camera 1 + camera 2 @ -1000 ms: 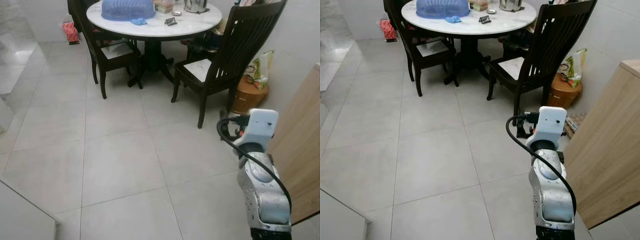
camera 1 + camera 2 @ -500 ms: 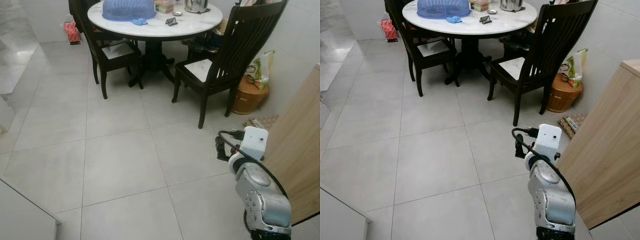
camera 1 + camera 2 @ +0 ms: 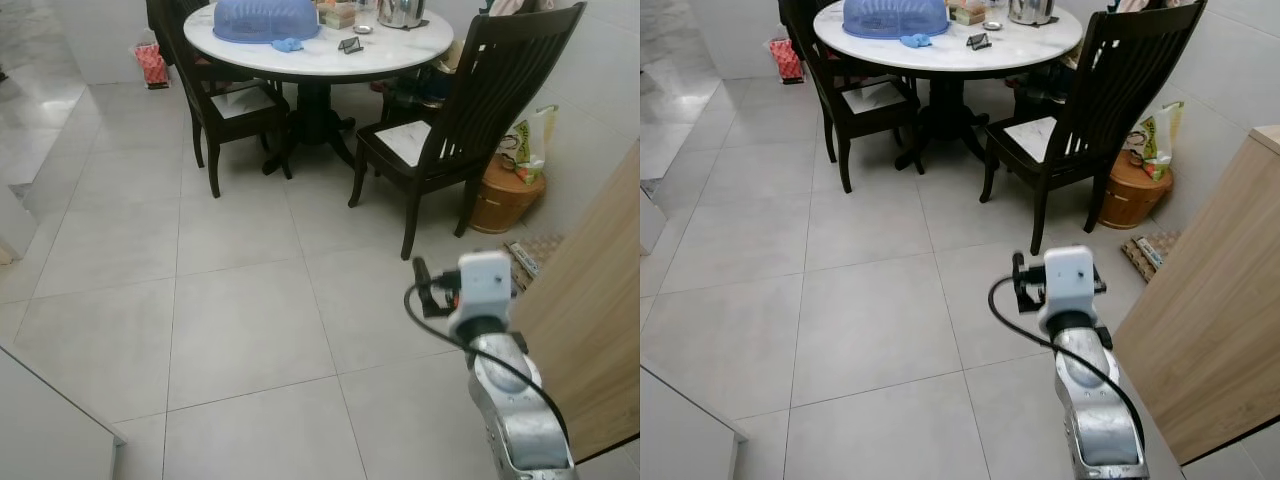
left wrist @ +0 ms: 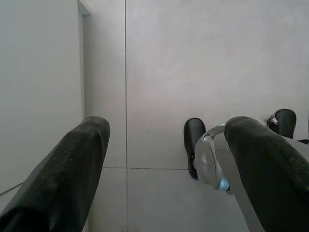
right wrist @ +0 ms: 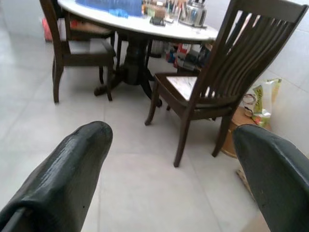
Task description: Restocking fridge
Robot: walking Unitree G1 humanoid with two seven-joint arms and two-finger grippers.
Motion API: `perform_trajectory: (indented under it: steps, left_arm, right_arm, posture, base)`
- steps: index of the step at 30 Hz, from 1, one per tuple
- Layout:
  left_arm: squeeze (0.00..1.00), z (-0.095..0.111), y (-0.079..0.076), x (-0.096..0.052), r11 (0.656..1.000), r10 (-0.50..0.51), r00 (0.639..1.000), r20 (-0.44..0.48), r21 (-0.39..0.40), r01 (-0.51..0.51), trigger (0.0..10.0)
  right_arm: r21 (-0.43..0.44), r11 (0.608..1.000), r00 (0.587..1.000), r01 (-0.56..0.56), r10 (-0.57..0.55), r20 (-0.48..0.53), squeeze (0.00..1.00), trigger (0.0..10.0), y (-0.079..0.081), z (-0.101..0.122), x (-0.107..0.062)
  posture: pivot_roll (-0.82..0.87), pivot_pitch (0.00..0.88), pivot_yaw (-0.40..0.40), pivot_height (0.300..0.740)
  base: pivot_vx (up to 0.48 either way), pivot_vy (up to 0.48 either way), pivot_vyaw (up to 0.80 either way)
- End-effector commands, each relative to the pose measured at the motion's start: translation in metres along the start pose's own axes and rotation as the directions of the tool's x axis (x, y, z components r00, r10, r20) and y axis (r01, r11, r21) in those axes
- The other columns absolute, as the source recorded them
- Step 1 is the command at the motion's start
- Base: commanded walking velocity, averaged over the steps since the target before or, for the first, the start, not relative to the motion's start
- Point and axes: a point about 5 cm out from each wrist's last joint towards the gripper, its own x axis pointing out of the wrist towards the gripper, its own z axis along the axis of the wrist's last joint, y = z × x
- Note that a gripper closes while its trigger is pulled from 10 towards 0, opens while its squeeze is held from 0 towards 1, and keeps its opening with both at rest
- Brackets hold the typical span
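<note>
Grey tiled floor [image 3: 240,320] across most of frame. Round white table [image 3: 320,55] at top centre, blue mesh cover [image 3: 265,18] on it, dark chairs [image 3: 470,110] around. Wooden cabinet side [image 3: 1210,330] at right edge; brown pot [image 3: 508,195] and bag by wall, upper right. Right gripper [image 5: 174,159] raised at lower right, fingers spread, holding nothing, aimed at chair. Left gripper [image 4: 169,159] points at floor, fingers spread, empty. Fridge and stock items: cannot tell where.

Silver, rounded right arm [image 3: 1095,410] with a white boxy wrist block [image 3: 1068,277], looped black cable [image 3: 1025,330], thick matte-black fingers [image 5: 72,164], black feet [image 4: 193,145].
</note>
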Motion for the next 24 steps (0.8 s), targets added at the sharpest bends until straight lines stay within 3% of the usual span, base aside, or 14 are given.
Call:
perform_trajectory:
  steps: [1,4,6,7,9,11,12,14,15,17,18,19,20,24]
  left_arm:
    - [0.0,-0.003,0.0,-0.001,1.0,0.0,1.0,-0.008,-0.004,0.0,10.0]
    - [0.0,-0.004,0.0,-0.001,1.0,-0.002,1.0,-0.01,0.0,0.002,10.0]
    - [0.0,-0.004,0.0,-0.001,1.0,-0.002,1.0,-0.011,0.002,0.002,10.0]
    - [0.0,-0.004,0.0,-0.001,1.0,-0.001,1.0,-0.012,0.003,0.001,10.0]
    - [0.0,-0.004,-0.001,-0.001,1.0,-0.001,1.0,-0.012,0.004,0.001,10.0]
    - [0.0,-0.004,-0.001,-0.001,1.0,-0.001,1.0,-0.012,0.006,0.001,10.0]
    - [0.0,-0.004,-0.001,-0.001,1.0,-0.001,1.0,-0.012,0.006,0.001,10.0]
    - [0.0,-0.004,-0.001,-0.001,1.0,-0.001,1.0,-0.012,0.006,0.001,10.0]
    - [0.0,-0.004,-0.001,-0.001,1.0,-0.001,1.0,-0.012,0.006,0.001,10.0]
    - [0.0,-0.004,-0.002,-0.001,1.0,0.0,1.0,-0.009,0.003,0.0,10.0]
    - [0.0,-0.004,-0.002,-0.001,1.0,0.0,1.0,-0.009,0.003,0.0,10.0]
    - [0.0,-0.003,-0.002,-0.001,1.0,0.001,1.0,-0.007,0.001,-0.001,10.0]
    - [0.0,-0.003,-0.002,0.0,1.0,0.001,1.0,-0.007,0.001,-0.001,10.0]
    - [0.0,-0.002,-0.002,0.0,1.0,0.001,1.0,-0.006,-0.001,-0.001,10.0]
  right_arm:
    - [-0.023,1.0,1.0,-0.002,0.002,0.005,0.0,10.0,-0.004,-0.006,-0.001]
    - [-0.037,0.999,0.997,0.031,-0.033,-0.065,0.0,10.0,-0.013,-0.03,-0.004]
    - [-0.038,0.997,0.976,0.073,-0.079,-0.205,0.0,10.0,-0.023,-0.066,-0.011]
    - [-0.038,0.995,0.945,0.094,-0.101,-0.31,0.0,10.0,-0.028,-0.092,-0.019]
    - [-0.027,0.995,0.935,0.1,-0.103,-0.341,0.0,10.0,-0.03,-0.103,-0.025]
    - [-0.018,0.995,0.854,0.098,-0.093,-0.512,0.0,10.0,-0.031,-0.145,-0.047]
    - [-0.018,0.995,0.854,0.098,-0.093,-0.512,0.0,10.0,-0.031,-0.145,-0.047]
    - [-0.001,0.995,0.762,0.105,-0.081,-0.642,0.0,10.0,-0.028,-0.178,-0.072]
    - [-0.001,0.995,0.762,0.105,-0.081,-0.642,0.0,10.0,-0.028,-0.178,-0.072]
    - [0.007,0.994,0.65,0.111,-0.067,-0.757,0.0,10.0,-0.022,-0.207,-0.103]
    - [0.007,0.994,0.65,0.111,-0.067,-0.757,0.0,10.0,-0.022,-0.207,-0.103]
    - [0.014,0.994,0.583,0.105,-0.05,-0.811,0.0,10.0,-0.016,-0.22,-0.122]
    - [0.023,0.995,0.547,0.094,-0.032,-0.836,0.0,10.0,-0.011,-0.227,-0.133]
    - [0.05,0.996,0.486,0.072,0.009,-0.874,0.0,10.0,-0.001,-0.236,-0.152]
  posture:
    - [-0.19,0.0,-0.013,0.74]
    - [-0.19,0.0,-0.013,0.74]
    - [-0.19,0.0,-0.013,0.74]
    - [-0.19,0.0,-0.014,0.74]
    - [-0.19,0.0,-0.014,0.74]
    - [-0.19,0.0,-0.014,0.74]
    - [-0.19,0.0,-0.014,0.74]
    - [-0.19,0.0,-0.014,0.74]
    - [-0.19,0.0,-0.014,0.74]
    - [-0.19,0.0,-0.012,0.74]
    - [-0.19,0.0,-0.012,0.74]
    - [-0.2,0.0,-0.01,0.74]
    - [-0.2,0.0,-0.01,0.74]
    - [-0.2,0.0,-0.011,0.74]
  base:
    - [0.0,0.0,0.0]
    - [0.0,0.0,0.0]
    - [0.0,0.0,0.0]
    - [0.0,0.0,0.0]
    - [0.0,0.0,0.0]
    - [0.0,0.0,0.0]
    - [0.0,0.0,0.0]
    - [0.0,0.0,0.0]
    - [0.0,0.0,0.0]
    - [0.0,0.0,0.0]
    - [0.0,0.0,0.0]
    - [0.0,0.0,0.0]
    - [0.0,0.0,0.0]
    - [0.0,0.0,0.0]
